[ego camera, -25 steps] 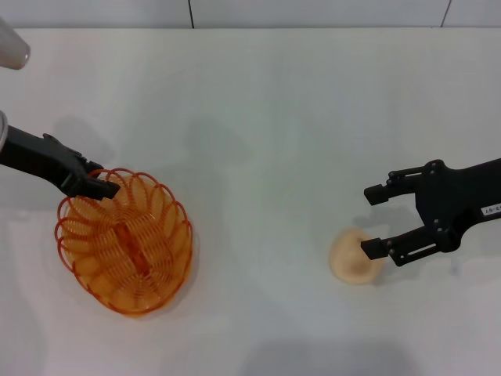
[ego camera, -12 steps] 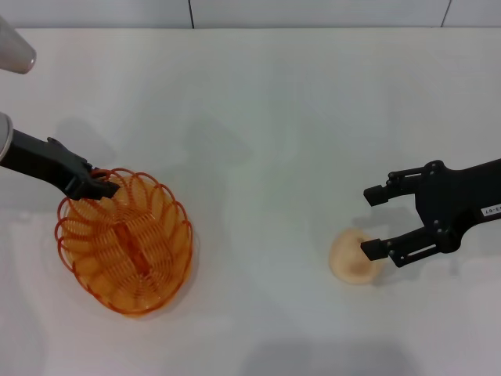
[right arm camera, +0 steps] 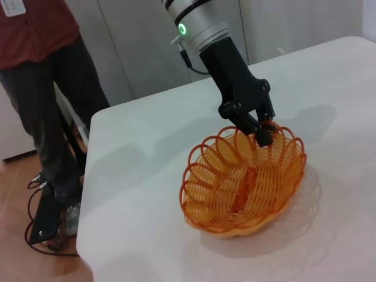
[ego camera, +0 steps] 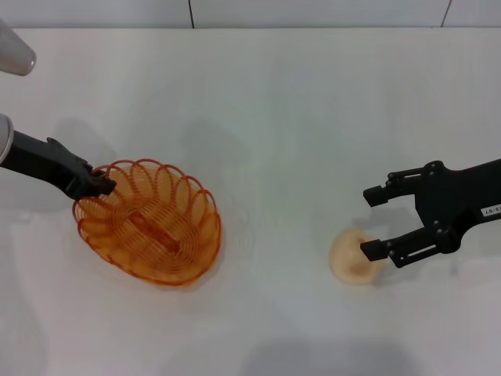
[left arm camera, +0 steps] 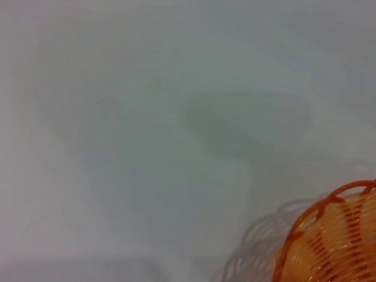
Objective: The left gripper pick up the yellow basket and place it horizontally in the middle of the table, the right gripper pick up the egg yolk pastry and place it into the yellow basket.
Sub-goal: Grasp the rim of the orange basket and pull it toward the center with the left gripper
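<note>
The yellow basket [ego camera: 150,222] is an orange-yellow wire oval at the left of the table [ego camera: 274,102]. It rests tilted on the table in the right wrist view [right arm camera: 244,179], and part of its rim shows in the left wrist view [left arm camera: 329,238]. My left gripper [ego camera: 100,182] is shut on the basket's far-left rim; it also shows in the right wrist view [right arm camera: 263,130]. The egg yolk pastry [ego camera: 352,256] lies on the table at the right. My right gripper [ego camera: 374,222] is open, with its near finger over the pastry's edge.
A person in a red top [right arm camera: 41,88] stands beyond the table's left end. A pale rounded part of my left arm shows at the far left corner. The table's far edge meets a wall.
The basket has swung to the right and turned more sideways, held by its rim in my left gripper. The right gripper and the pastry have not moved.
</note>
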`<state>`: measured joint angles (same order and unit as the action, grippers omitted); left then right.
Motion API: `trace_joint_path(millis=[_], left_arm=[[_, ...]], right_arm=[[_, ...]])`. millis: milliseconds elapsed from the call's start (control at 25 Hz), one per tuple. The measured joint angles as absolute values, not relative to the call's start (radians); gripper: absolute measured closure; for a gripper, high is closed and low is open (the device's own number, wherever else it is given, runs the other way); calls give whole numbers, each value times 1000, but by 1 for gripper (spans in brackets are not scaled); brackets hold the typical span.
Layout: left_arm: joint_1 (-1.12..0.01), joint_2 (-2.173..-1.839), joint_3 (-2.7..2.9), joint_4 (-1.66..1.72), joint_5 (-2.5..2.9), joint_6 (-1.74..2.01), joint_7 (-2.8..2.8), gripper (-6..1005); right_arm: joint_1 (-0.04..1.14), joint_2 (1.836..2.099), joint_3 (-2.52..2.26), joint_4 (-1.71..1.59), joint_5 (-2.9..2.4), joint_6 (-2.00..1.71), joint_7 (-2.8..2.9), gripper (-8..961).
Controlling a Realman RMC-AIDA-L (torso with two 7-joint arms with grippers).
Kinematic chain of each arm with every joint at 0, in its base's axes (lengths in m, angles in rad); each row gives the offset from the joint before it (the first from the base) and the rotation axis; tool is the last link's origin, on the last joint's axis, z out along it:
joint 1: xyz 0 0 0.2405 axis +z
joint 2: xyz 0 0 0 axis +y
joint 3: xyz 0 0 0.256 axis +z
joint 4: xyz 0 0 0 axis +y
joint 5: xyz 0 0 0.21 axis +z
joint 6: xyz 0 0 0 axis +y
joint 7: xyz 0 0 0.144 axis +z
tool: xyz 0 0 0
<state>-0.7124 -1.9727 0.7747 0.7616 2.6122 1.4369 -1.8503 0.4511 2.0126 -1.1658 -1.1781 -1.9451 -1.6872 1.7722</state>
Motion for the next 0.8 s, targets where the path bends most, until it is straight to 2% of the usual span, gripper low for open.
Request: trace_joint_path(millis=[160,360,800], left_arm=[[-716,-1973,775,766,2611,1452,-1850,864],[-719,-1972,775,783,2603,1494,-1845,876],[-658,-1994,766,911,2517,1624,-1893,903]], right_arm=[[451,2013,-1166,-1178,-1945,-1687,1775,109],[451,2013,-1166,-1179,-1945,-1685,1776,109],[448,2013,-1165,-1180,-1945,-1685,1780,110]])
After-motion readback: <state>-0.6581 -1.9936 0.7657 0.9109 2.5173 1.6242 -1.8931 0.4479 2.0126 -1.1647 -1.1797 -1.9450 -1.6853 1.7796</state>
